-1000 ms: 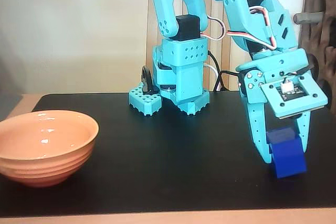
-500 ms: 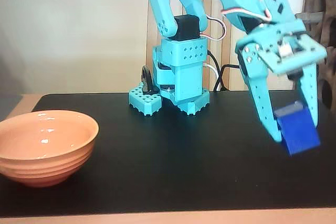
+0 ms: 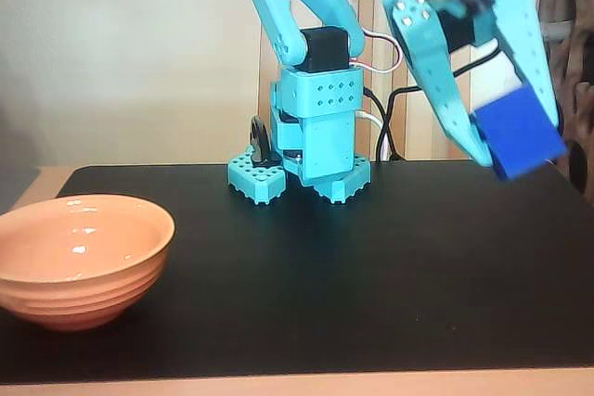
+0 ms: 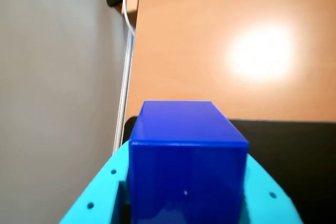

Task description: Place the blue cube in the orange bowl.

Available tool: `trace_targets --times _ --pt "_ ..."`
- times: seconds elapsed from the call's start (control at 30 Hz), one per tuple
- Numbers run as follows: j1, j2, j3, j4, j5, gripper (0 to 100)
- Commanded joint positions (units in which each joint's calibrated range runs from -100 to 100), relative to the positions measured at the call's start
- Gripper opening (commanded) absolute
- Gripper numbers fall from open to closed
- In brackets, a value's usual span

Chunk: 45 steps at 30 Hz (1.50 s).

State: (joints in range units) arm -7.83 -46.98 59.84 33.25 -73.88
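Peach-orange and glossy, the wide round ridged bowl sits at the left edge of the fixed view on the black mat that covers the bench, and nothing lies inside it; only bright reflections show on its inner wall. Well apart from it, at the upper right of that view, the turquoise two-finger pincer hangs clear above the mat, pinching the small deep-blue plastic cube between its fingers, the cube tilted. In the wrist view the same cube fills the lower centre, seated between the turquoise fingers, with pale wood of the bench and a strip of black mat beyond it. At the back of the mat stands the arm's turquoise base, with white and black cables behind it. A plain cream wall closes the room on the left.
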Motion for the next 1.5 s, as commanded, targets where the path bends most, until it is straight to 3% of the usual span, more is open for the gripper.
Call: trace_targets --times 0.0,0.73,1.27,1.47 --pt "6.8 -9.6 -0.3 0.9 4.1 14" --pt "39.6 -29.8 0.1 27.4 17.6 14" --pt "54.9 -33.5 5.9 27.2 20.4 14" --pt "55.7 -28.5 7.5 25.6 20.7 14"
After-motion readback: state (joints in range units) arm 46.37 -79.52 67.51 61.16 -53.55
